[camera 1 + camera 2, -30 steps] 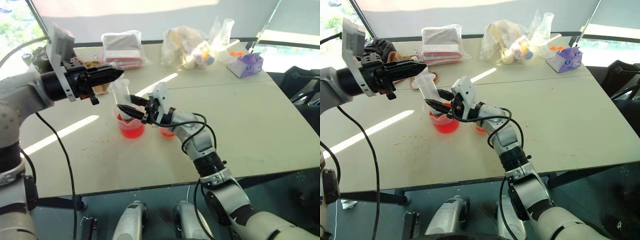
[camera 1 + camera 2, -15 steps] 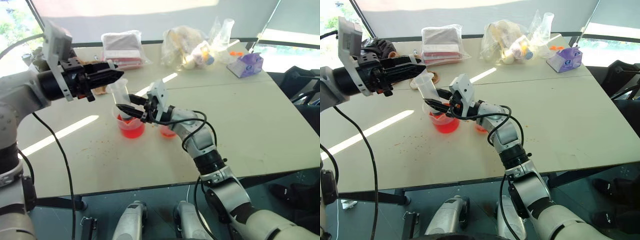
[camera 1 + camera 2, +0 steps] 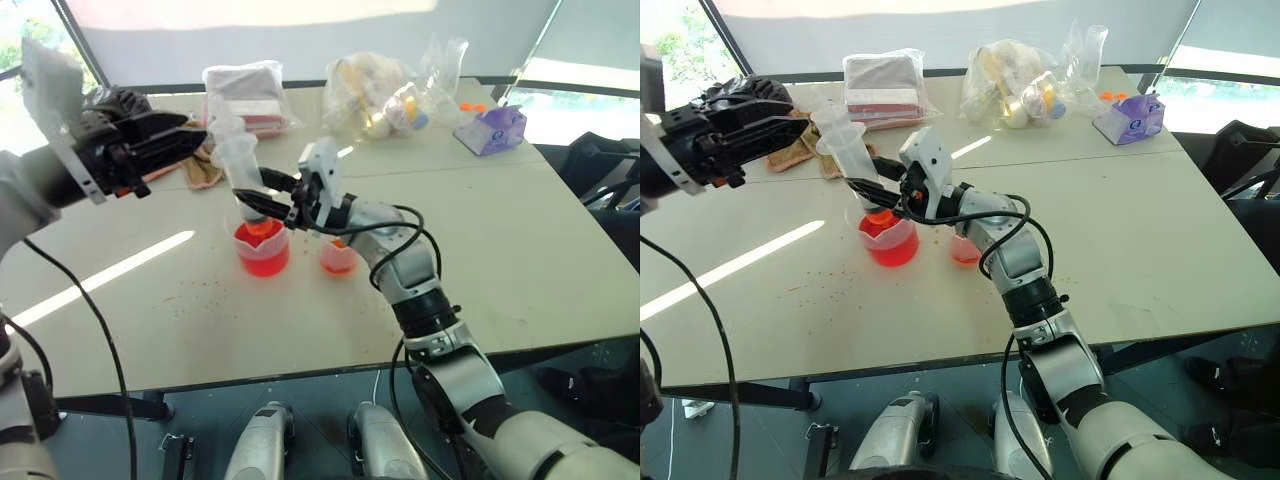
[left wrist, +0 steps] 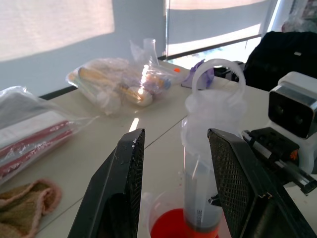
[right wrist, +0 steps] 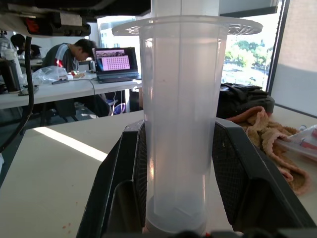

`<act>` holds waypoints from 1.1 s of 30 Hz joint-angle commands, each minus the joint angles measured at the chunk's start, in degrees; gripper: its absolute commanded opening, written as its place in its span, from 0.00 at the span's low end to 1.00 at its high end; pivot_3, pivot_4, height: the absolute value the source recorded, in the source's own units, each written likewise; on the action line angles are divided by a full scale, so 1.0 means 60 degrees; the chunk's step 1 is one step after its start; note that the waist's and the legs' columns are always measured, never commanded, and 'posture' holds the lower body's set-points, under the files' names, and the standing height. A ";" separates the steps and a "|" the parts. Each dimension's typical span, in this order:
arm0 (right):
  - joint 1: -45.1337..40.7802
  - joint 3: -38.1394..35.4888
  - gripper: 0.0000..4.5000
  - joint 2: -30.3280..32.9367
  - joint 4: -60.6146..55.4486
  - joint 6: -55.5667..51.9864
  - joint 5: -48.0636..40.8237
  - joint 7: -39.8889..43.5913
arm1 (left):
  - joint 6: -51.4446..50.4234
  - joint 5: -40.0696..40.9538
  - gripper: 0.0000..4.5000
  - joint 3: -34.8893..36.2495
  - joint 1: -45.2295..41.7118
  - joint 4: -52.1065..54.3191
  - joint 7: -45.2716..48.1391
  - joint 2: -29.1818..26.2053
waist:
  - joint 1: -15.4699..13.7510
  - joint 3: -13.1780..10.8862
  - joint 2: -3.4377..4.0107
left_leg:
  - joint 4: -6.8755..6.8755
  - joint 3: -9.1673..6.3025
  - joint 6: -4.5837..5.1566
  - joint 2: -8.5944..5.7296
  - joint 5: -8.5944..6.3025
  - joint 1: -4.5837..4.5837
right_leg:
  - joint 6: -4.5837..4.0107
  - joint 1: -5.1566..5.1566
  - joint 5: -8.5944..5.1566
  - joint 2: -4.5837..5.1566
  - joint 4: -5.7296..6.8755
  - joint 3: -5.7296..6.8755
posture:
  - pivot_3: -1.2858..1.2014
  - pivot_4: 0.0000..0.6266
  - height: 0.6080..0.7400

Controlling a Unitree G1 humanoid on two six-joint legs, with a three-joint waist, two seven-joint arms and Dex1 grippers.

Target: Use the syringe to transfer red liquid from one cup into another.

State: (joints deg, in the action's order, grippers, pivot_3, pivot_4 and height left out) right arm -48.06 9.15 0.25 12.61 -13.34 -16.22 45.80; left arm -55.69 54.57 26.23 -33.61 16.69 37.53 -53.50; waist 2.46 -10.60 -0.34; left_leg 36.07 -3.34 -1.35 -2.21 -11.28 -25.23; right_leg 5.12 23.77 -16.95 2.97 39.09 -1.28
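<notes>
Fingers [image 5: 129, 173] of our right gripper [image 3: 250, 203] are clamped on both sides of the syringe [image 3: 238, 165], low on its clear barrel. We hold the syringe upright over the spouted beaker [image 3: 262, 250], with its orange-red tip dipped into the red liquid [image 3: 264, 262] inside. Our left gripper [image 3: 185, 140] has its fingers spread and grasps nothing; it is just beside the top of the syringe, on the far side from our right arm. The narrower cup [image 3: 338, 256] stands on the table [image 3: 500, 240] just beside the beaker, with some red liquid in it
</notes>
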 commanded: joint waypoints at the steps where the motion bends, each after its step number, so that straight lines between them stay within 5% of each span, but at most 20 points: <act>1: -0.0445 -0.0274 0.29 0.0040 -0.0539 0.0171 -0.0215 -0.0111 | -0.0163 0.0396 0.49 0.1028 0.0550 0.0473 -0.0096 -0.0305 | 0.0001 0.0000 0.0000 | -0.0001 0.0000 0.0000 0.0000 0.0000 0.0000 | 0.0000 0.0002 0.0000 0.0000 0.0000 0.0000 | 0.52 0.24 0.97; 14: -0.0816 -0.1372 0.29 0.1351 -0.2166 -0.0855 -0.0516 -0.1117 | 0.0732 0.0050 0.49 -0.0060 0.0243 0.0072 0.0087 0.0234 | -0.0202 0.0000 0.0000 | 0.0000 0.0007 -0.0002 -0.0006 0.0001 -0.0001 | -0.0006 0.0001 0.0003 0.0023 -0.0004 0.0004 | 0.52 0.24 0.97; 23: 0.0733 -0.1774 0.29 0.2592 -0.4577 -0.2483 -0.0812 -0.1981 | 0.1557 -0.0796 0.49 -0.1712 -0.1265 -0.1293 0.0958 0.0917 | -0.0269 0.0002 -0.0003 | 0.0003 0.0013 0.0002 -0.0007 0.0002 -0.0003 | -0.0006 -0.0002 0.0003 0.0024 -0.0004 0.0006 | 0.52 0.24 0.97; 33: 0.2251 -0.1599 0.29 0.2802 -0.5617 -0.2814 -0.0744 -0.2627 | 0.2151 -0.1742 0.49 -0.3288 -0.3729 -0.2904 0.2126 0.2180 | -0.0244 0.0000 -0.0008 | 0.0009 0.0013 0.0007 -0.0004 0.0004 -0.0005 | -0.0006 -0.0007 0.0003 -0.0012 -0.0004 0.0007 | 0.52 0.24 0.97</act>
State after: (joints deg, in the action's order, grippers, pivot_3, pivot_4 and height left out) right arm -34.33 -0.32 16.93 -18.35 -31.21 -20.44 30.60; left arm -44.20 44.69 6.66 -53.75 -0.55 48.99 -40.44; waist 0.99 -10.61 -0.39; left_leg 36.13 -3.27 -1.31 -2.23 -11.25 -25.26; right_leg 5.09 23.72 -16.94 2.89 39.07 -1.24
